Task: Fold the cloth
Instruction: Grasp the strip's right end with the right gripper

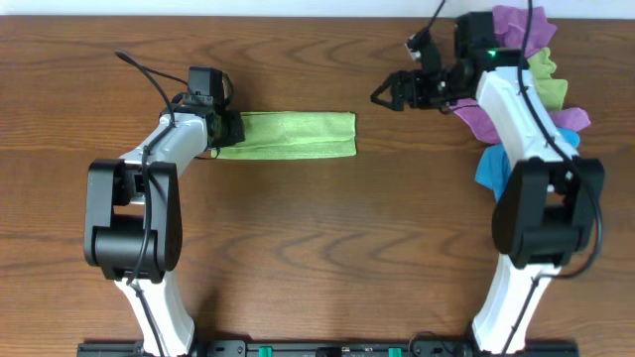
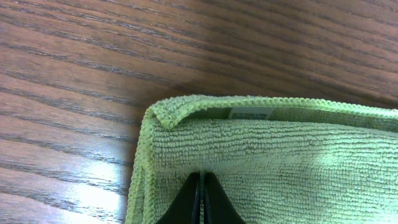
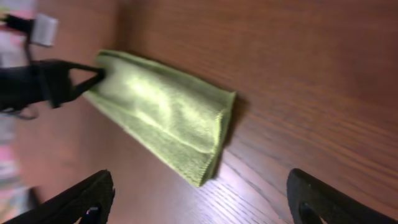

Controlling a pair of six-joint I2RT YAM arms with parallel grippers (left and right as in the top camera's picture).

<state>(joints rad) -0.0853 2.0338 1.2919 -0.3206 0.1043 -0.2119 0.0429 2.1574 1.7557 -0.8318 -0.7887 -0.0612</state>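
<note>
- The cloth (image 1: 288,134) lies flat on the wooden table (image 1: 317,248) at about 11 o'clock from the table's middle. It forms a long narrow strip running from 9 to 3 o'clock, and it looks already doubled lengthwise.
- My left gripper (image 1: 223,127) sits at the strip's 9 o'clock end with its fingers pressed together. In the left wrist view the tips (image 2: 200,199) meet over the pile. I cannot tell whether any fabric is caught between them or whether they only rest on it.
- My right gripper (image 1: 389,96) is spread wide and empty. It hangs at roughly 1 o'clock from the strip's free end, apart from the cloth.
- I judge the step in hand to be the short fold, end to end. To do it well, I would use the left gripper as an anchor.
- I would lower the right gripper onto the 3 o'clock edge, take every layer at once, then carry it low toward 9 o'clock so the edges line up.
- The risk is catching only the top layer, which would open the strip. A high lift could also drag the anchored end.
- The pile of spare cloths (image 1: 531,69) at 2 o'clock sits just behind the right arm, so I would avoid swinging back into it.
- For writing, a small white tag (image 2: 249,112) peeks out of the seam near the corner. It carries a line of fine print, too small to read. I see no brand anywhere.
</note>
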